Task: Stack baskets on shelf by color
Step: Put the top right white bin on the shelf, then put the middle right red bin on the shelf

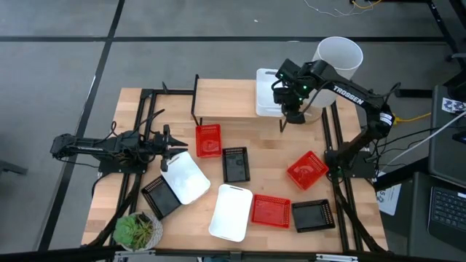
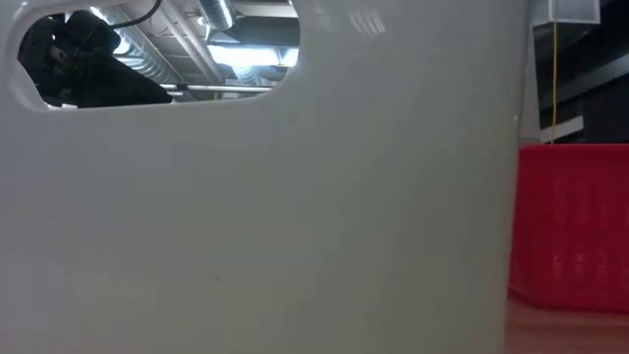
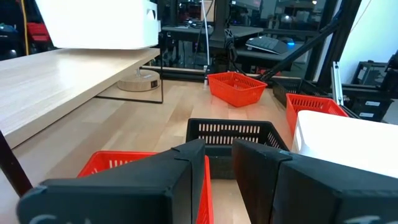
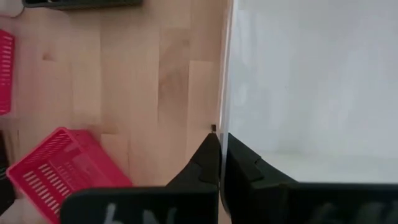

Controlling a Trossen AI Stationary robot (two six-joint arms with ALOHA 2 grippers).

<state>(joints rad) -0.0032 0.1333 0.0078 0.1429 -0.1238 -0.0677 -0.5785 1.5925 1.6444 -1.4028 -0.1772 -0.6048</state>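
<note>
Two dark grippers are at work on your wooden table (image 1: 277, 149). Your right gripper (image 1: 293, 115) hangs over the right end of the shelf (image 1: 226, 102), its fingers pinched onto the thin rim of a white basket (image 1: 268, 100) that sits on that end of the plank. In the right wrist view the basket's smooth white plastic wall (image 4: 311, 74) fills one side, with the gripper (image 4: 219, 158) nipped on its edge. White letters reading "TROSSEN" run along the right arm (image 1: 348, 94).

Your left gripper (image 1: 175, 148) hovers over the table's left side, fingers a little apart and holding nothing. Just beyond it sit a red basket (image 1: 208, 140) with slotted walls and a second white basket (image 1: 185, 177), smooth and round-cornered. In the left wrist view a black basket (image 3: 231, 140) with slotted walls stands ahead of the fingers (image 3: 186, 168).

Farther out across the table lie another white basket (image 1: 231, 212), two more red ones (image 1: 271, 210) (image 1: 306, 169), the latter tilted, and black ones (image 1: 161, 196) (image 1: 313, 215). A tall white cylinder (image 1: 338, 60) stands behind the shelf's right end. A small green plant (image 1: 136, 231) sits at the table's near left corner.
</note>
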